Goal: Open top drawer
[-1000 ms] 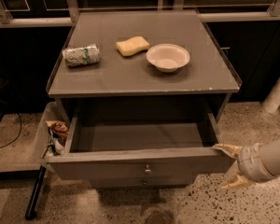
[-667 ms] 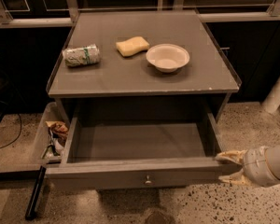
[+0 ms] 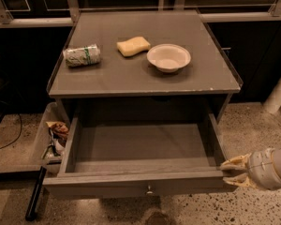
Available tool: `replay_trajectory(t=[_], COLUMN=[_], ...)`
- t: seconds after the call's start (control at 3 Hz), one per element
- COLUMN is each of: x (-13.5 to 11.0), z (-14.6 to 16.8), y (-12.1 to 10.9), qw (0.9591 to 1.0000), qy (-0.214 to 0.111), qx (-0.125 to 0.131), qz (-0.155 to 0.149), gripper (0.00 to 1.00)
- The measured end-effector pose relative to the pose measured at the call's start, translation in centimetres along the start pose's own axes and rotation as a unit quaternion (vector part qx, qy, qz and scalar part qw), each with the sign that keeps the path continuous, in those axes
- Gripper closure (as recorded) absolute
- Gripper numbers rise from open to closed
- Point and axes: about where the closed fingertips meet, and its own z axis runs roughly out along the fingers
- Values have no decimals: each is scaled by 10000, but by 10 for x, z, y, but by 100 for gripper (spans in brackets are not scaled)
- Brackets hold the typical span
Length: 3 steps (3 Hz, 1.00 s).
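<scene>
Since a moment ago the drawer point(image 3: 107, 185) has come out a little more, and the end effector point(image 3: 235, 171) has come along with it, a bit nearer to us. The end effector is pale yellow and sits right at the right end of the drawer's front. I cannot tell if it is gripping or loose.

The drawer is a flat grey box, open wide, stretching away to the left of the end effector. Its small round shiny knob point(image 3: 150, 189) is to the left too. Up and left of the end effector is the smooth grey table point(image 3: 107, 78). On it, nearest first, are a round white bowl point(image 3: 168, 57), a soft yellow sponge point(image 3: 133, 46) and a crushed can point(image 3: 82, 55) on its side. Under the end effector is a speckled floor point(image 3: 253, 125).
</scene>
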Motion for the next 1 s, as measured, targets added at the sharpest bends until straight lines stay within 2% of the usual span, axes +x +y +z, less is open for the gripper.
replay_trajectory(t=[0.33, 1.0], x=[0, 0], z=[0, 0], y=[0, 0], qw=[10000, 10000], qy=[0, 0], qx=[0, -1], qz=[0, 0], gripper=[82, 35])
